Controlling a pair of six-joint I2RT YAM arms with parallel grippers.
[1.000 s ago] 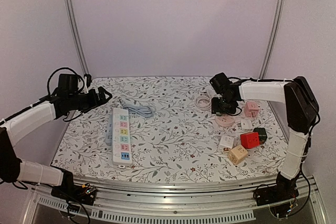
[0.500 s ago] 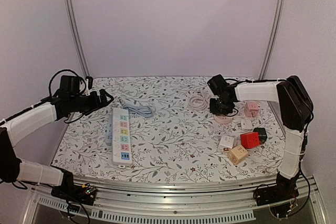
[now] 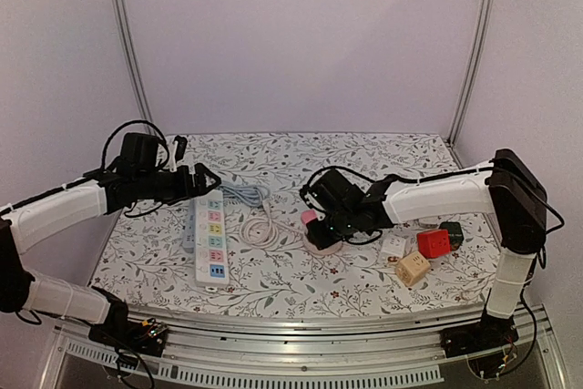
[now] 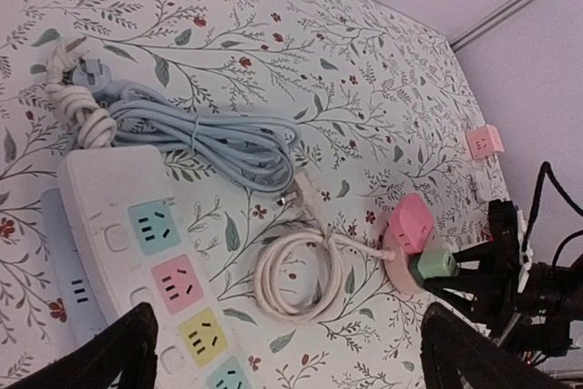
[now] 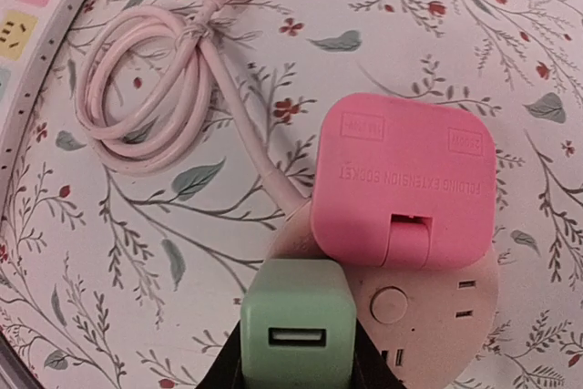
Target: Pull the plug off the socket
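Observation:
A round pale pink socket (image 5: 428, 307) lies on the floral table, just right of centre in the top view (image 3: 323, 243). A green USB plug (image 5: 297, 330) and a pink cube adapter (image 5: 404, 190) sit plugged into it. My right gripper (image 3: 332, 216) is shut on the green plug, with a black finger on each side. The socket's pink cord (image 5: 146, 102) lies coiled to its left. My left gripper (image 3: 205, 181) is open and empty, hovering above the power strip's far end. The left wrist view shows the socket (image 4: 398, 261) and the green plug (image 4: 433, 264).
A white power strip (image 3: 209, 234) with coloured outlets lies at the left, and its grey-blue cable (image 3: 241, 193) is bundled behind it. Red (image 3: 432, 242), dark green (image 3: 452, 231), beige (image 3: 412, 268) and white (image 3: 393, 246) adapter cubes stand at the right.
My right arm has swung from the back right to the table's middle, bringing the round socket, its plugs and its cord along. My left gripper has moved slightly right.

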